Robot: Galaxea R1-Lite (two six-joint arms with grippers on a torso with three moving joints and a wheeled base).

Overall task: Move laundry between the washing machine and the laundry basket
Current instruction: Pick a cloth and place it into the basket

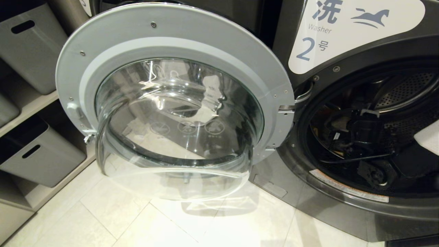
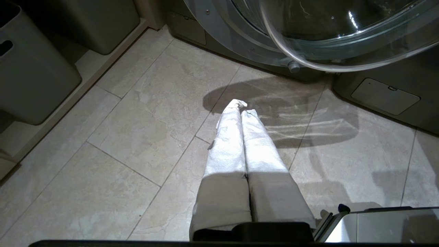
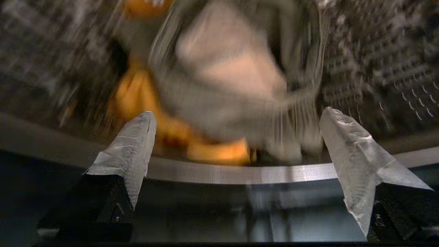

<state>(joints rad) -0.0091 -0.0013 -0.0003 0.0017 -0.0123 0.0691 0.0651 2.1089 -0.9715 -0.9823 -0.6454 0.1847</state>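
Inside the drum of the washing machine point(image 1: 346, 113), whose round glass door point(image 1: 175, 103) stands swung wide to the left, the laundry point(image 3: 219, 99) lies in a blurred heap, a pale grey-beige piece over a yellow-orange one point(image 3: 137, 99). The right gripper point(image 3: 236, 120) sits at the drum's chrome lip with its cloth-wrapped fingers point(image 3: 132, 147) spread wide and nothing between them. The left gripper point(image 2: 240, 109) hangs over the tiled floor point(image 2: 120, 164), fingers pressed together and empty, near the grey bins point(image 2: 31, 75).
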